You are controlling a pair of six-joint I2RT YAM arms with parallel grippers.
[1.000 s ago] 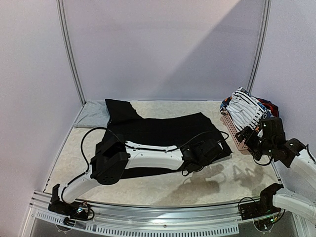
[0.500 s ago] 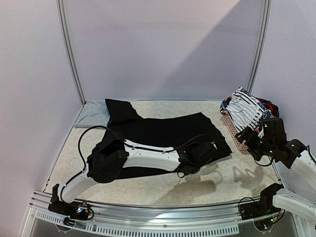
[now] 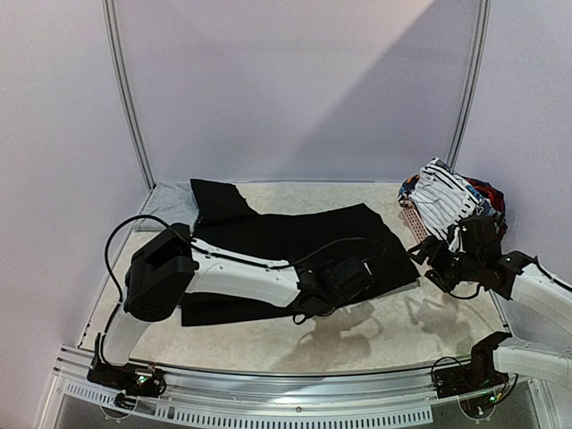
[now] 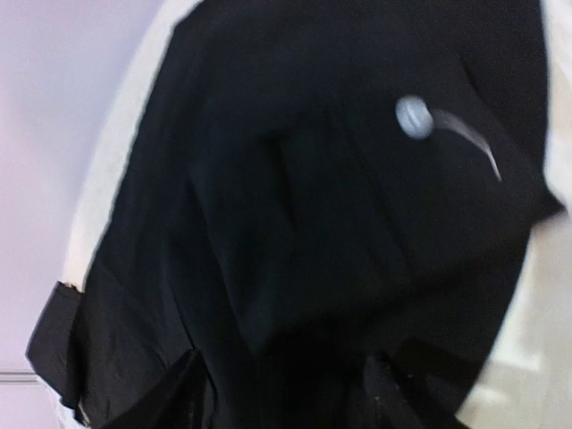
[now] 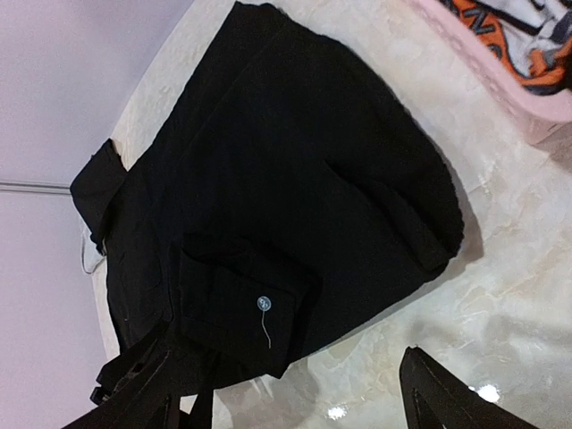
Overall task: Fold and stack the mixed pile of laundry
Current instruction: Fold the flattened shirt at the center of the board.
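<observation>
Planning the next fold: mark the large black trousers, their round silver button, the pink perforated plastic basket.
large black trousers [image 3: 286,231], top view, mid-cloth
round silver button [image 5: 263,303], right wrist view, its face
pink perforated plastic basket [image 5: 518,98], right wrist view, side wall

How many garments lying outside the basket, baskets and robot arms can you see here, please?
Garments outside the basket: 2, black trousers and grey garment
Baskets: 1, pink basket
Robot arms: 2, left arm and right arm
Total: 5

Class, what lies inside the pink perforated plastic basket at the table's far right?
A white black-striped garment sits on top, red cloth and blue cloth at its edges. Anything beneath them is covered.
</observation>
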